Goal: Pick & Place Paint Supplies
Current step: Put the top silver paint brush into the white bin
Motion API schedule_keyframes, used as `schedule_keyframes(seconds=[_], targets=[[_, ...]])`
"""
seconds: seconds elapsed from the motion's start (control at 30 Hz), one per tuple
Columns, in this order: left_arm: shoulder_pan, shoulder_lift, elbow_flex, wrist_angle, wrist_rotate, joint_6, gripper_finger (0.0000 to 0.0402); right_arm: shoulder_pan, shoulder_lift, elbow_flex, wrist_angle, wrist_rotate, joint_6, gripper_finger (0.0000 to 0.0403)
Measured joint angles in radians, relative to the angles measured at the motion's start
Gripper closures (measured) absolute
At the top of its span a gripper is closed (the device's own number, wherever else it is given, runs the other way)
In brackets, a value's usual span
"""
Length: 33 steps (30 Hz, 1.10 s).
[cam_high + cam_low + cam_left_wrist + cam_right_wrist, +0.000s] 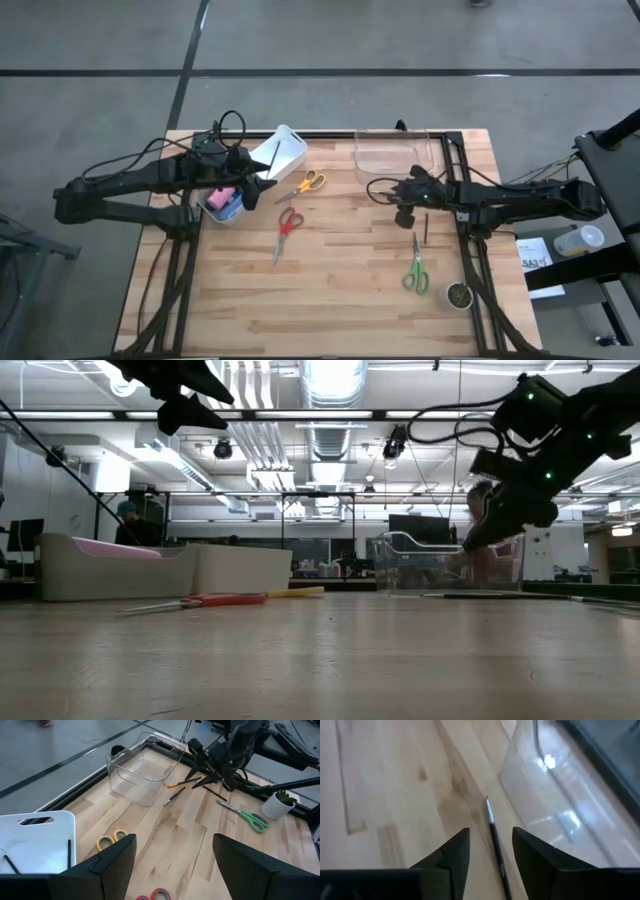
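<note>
Your right pincer [490, 855] stands parted astride a thin paintbrush [494, 832] lying on the tabletop [395, 795] beside the clear bin [555, 795], gripping nothing; the brush's handle is cut off. Your left pincer [172, 862] gapes empty above the white bin [35, 840].

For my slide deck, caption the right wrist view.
Right tool open above a thin paintbrush lying on the wooden table beside the clear bin.

arms: two, dark black, long and thin with joints | cables: black wires loop over the left arm [150, 180] and along the right arm [520, 200] | lights: tiny green dots on the right arm | fingers [115, 860]: flat, dark, pointed wedge shapes
</note>
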Motion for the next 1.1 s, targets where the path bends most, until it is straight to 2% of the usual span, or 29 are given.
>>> schedule_keyframes(seconds=[0.27, 0.43, 1.1], targets=[[0.000, 0.000, 0.000, 0.000, 0.000, 0.000, 0.0130, -0.020, 0.051, -0.029, 0.010, 0.003, 0.012, 0.0255], [0.000, 0.000, 0.000, 0.000, 0.000, 0.000, 0.0130, -0.049, 0.118, -0.045, 0.097, 0.002, 0.015, 0.0255], [0.000, 0.000, 0.000, 0.000, 0.000, 0.000, 0.0130, -0.108, 0.358, -0.036, 0.268, -0.021, 0.008, 0.0255]])
